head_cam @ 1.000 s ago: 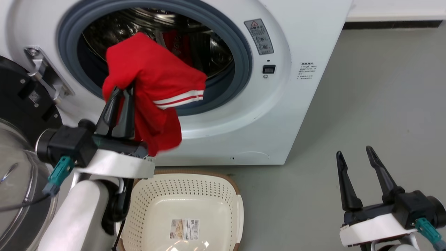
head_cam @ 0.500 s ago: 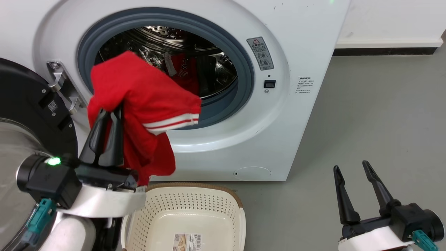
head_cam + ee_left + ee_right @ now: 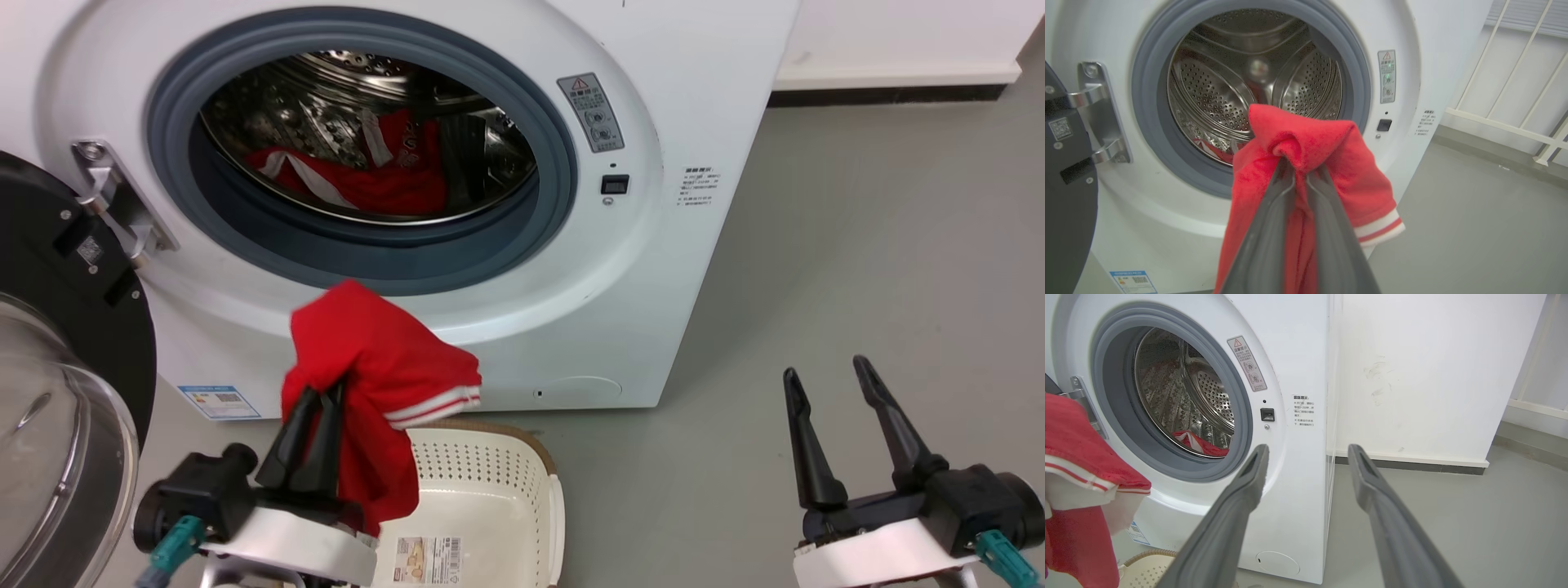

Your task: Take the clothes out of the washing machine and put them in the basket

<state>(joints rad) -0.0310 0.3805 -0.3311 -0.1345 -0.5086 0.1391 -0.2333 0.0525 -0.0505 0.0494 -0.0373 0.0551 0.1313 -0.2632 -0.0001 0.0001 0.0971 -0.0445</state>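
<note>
My left gripper [image 3: 322,394] is shut on a red garment [image 3: 375,367] with white stripe trim, holding it in front of the washing machine [image 3: 653,245] below the porthole and above the left rim of the basket [image 3: 490,482]. The left wrist view has the same garment [image 3: 1331,163] bunched over my fingertips [image 3: 1300,167]. More red clothes [image 3: 367,175] lie in the steel drum, also in the right wrist view as clothes [image 3: 1202,445]. My right gripper [image 3: 824,376] stands open over the floor at the lower right, its gripper [image 3: 1306,451] facing the machine's front corner.
The black-rimmed glass door [image 3: 57,384] hangs open at the far left, close to my left arm. Grey floor [image 3: 857,245] stretches to the right of the machine, up to a white wall with a dark skirting [image 3: 890,94].
My left gripper has come down and back from the porthole with the red garment, now hanging over the basket's left rim. The camera shifted. The right gripper has stayed open.
</note>
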